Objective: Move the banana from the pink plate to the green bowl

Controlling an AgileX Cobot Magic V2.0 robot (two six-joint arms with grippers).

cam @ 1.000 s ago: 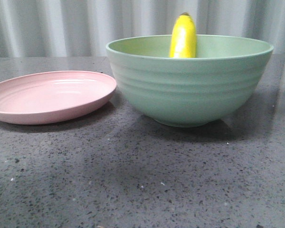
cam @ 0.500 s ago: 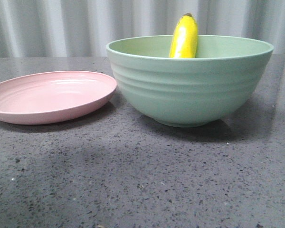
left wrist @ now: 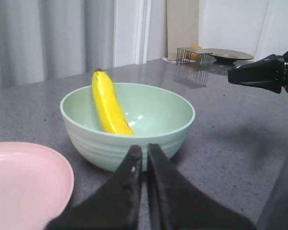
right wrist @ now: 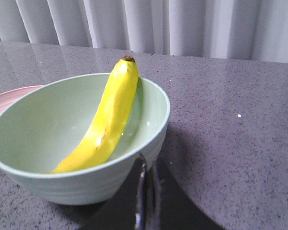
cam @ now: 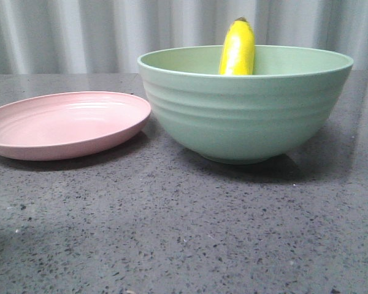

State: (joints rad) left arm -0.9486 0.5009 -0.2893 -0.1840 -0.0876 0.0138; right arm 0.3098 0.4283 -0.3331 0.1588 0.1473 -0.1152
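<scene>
the banana point(cam: 237, 48) leans inside the green bowl point(cam: 245, 116), beside the pink plate point(cam: 64, 124).

Only the grippers show. The left gripper point(left wrist: 145, 152) has two black, matte fingers point(left wrist: 129, 177) that broaden from narrow, rounded tips into a wide dark base; their inner edges look worn and slightly rough, with pale scuffing along the seam nearest the bowl point(left wrist: 127, 122). The right gripper point(right wrist: 144, 165) is likewise black, its two fingers point(right wrist: 159, 201) tapering to thin tips, with a bright metallic or glossy strip running down the inner edge of one. In the left wrist view the right gripper point(left wrist: 237, 75) appears again beyond the bowl as an angular black wedge of blocky segments.
</scene>
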